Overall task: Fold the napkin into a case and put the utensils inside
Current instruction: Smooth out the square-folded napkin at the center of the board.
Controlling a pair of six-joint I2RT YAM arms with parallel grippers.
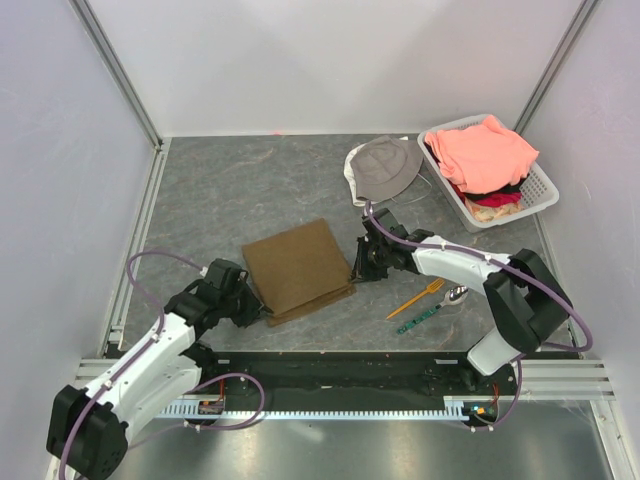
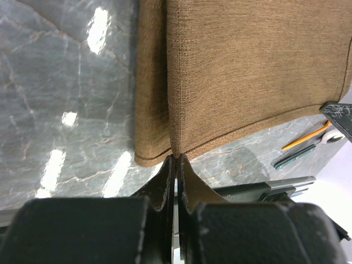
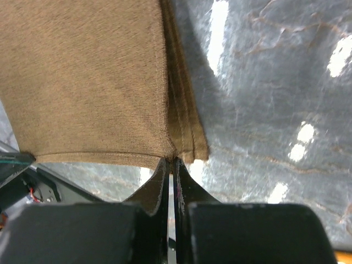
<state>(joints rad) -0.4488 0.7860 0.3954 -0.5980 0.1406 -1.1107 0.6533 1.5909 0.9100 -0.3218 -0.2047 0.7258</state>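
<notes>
The brown napkin lies folded in layers in the middle of the table. My left gripper is at its near left corner, and in the left wrist view that gripper is shut on the upper layer's corner of the napkin. My right gripper is at the right corner. The right wrist view shows it shut on the top layer's corner of the napkin. The utensils lie to the right: an orange fork and a green patterned utensil.
A silver spoon lies beside the fork. A grey bucket hat sits at the back, next to a white basket of salmon-pink clothes. Walls and metal rails enclose the table.
</notes>
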